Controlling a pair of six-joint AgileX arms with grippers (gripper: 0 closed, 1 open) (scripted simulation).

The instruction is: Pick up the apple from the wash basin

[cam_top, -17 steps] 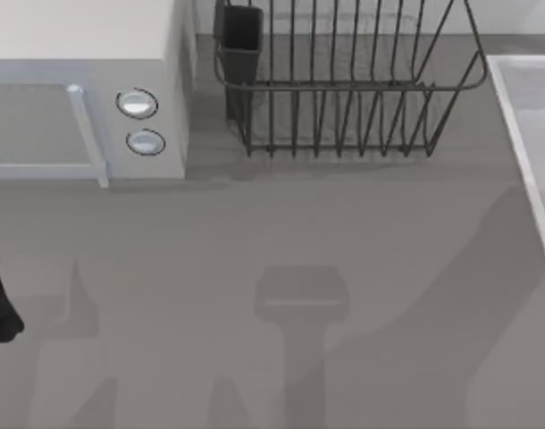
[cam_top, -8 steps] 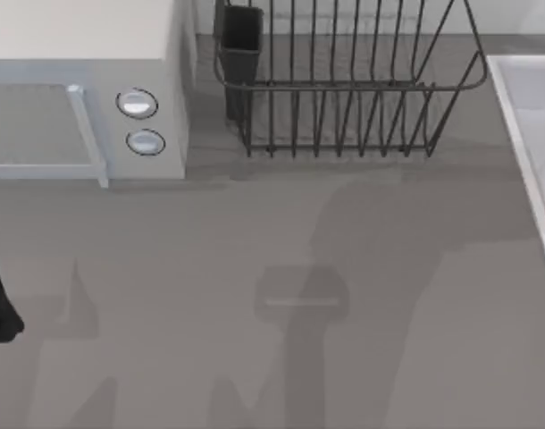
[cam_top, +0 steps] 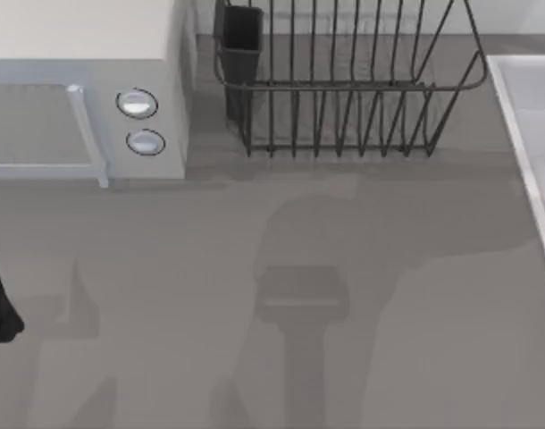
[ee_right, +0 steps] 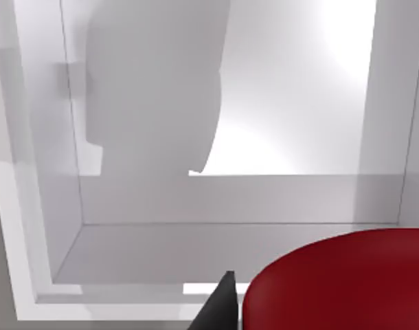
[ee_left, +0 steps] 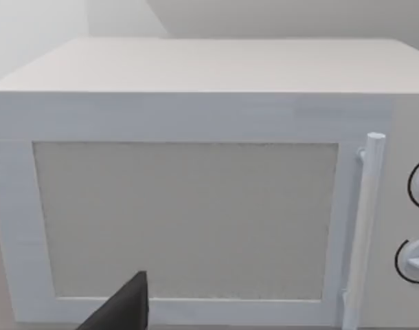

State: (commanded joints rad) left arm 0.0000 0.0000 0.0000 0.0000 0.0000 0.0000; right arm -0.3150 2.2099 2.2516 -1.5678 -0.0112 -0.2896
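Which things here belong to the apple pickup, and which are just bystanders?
Job:
apple
wash basin
right hand, holding the apple

Bystanders:
microwave
dish rack
left hand, parked facing the microwave

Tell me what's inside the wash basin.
The wash basin holds pale bare walls and floor. The apple fills the near corner of the right wrist view, covering whatever lies below it.

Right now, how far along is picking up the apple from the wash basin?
Done: the right arm has reached the pale grey-white recessed wash basin, with the glossy red apple close against its camera beside a black finger. In hand: carrying the gripped apple up out of the basin. Left: carrying it clear of the basin. The left arm sits parked facing the white microwave.
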